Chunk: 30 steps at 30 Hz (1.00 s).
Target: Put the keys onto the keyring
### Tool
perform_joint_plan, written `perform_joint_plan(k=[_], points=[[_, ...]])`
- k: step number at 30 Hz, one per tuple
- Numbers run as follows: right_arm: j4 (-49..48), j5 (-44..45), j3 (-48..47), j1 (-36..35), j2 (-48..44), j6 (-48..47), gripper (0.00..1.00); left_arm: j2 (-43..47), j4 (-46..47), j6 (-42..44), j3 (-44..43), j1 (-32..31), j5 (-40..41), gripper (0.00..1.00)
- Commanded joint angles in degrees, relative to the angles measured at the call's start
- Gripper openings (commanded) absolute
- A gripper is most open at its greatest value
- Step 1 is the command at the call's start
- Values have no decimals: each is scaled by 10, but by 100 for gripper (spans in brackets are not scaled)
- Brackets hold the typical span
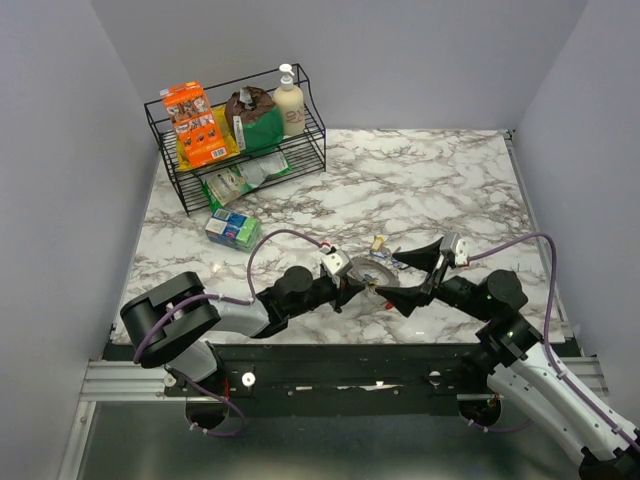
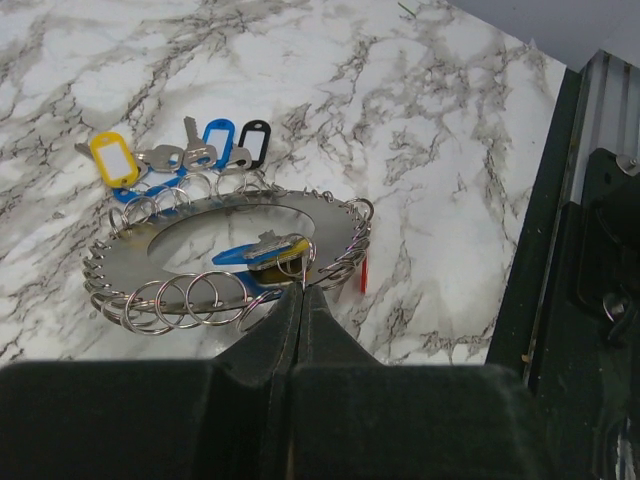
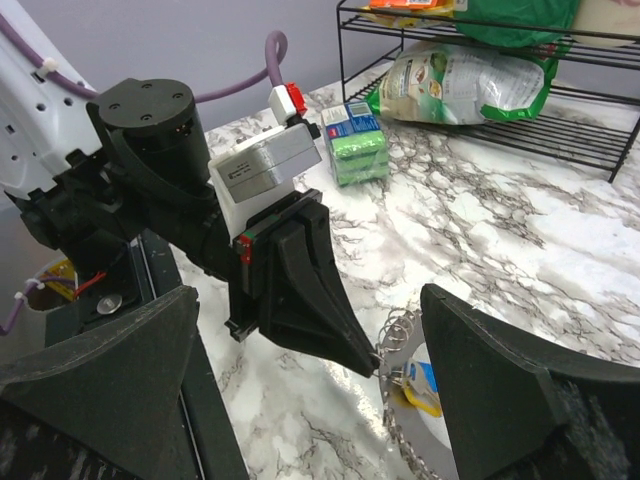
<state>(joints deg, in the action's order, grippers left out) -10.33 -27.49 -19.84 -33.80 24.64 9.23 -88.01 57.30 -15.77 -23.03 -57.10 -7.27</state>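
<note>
Grey walls [image 1: 400, 60] surround the marble tabletop [image 1: 430, 180]. Near its front edge, left fingers [image 2: 270, 350] pinch the keyring [image 2: 125, 250]; right fingers [image 3: 500, 370] are spread.

**Finishes as my screens show them**

The keyring [image 2: 125, 265] reads to me as bare silver metal, brushed and softly reflective, with bright wire loops along its rim. The keys [image 2: 165, 157] have dull silver metal blades and smooth, glossy plastic heads in yellow, blue and black. I see the table [image 2: 430, 170] as polished marble-look, white with grey veins. The left gripper [image 2: 301, 292] and right gripper [image 1: 388, 277] are matt black plastic, finely grained. The rack [image 1: 167, 160] is thin black wire; several bags [image 3: 470, 85] in it are shiny film.
</note>
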Motion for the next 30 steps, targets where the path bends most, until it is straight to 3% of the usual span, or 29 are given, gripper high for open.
perform_joint_plan(k=[1, 6, 20, 23, 24, 30], points=[[-23, -20, -5, -3, 9, 10, 100, 39, -92, -8, -5, -19, 25, 6], [-32, -27, -6, -3, 17, 11, 100, 64, -140, -13, 5, -35, 47, 17], [-29, -35, -13, -3, 15, 13, 100, 109, -165, -25, 32, -46, 68, 46], [-30, -35, -14, -3, 17, 12, 100, 130, -168, -25, 35, -47, 87, 58], [-31, -37, -15, -3, 20, 13, 100, 135, -169, -24, 36, -46, 89, 82], [-34, -40, -16, -4, 23, 12, 100, 163, -168, -10, 33, -46, 95, 85]])
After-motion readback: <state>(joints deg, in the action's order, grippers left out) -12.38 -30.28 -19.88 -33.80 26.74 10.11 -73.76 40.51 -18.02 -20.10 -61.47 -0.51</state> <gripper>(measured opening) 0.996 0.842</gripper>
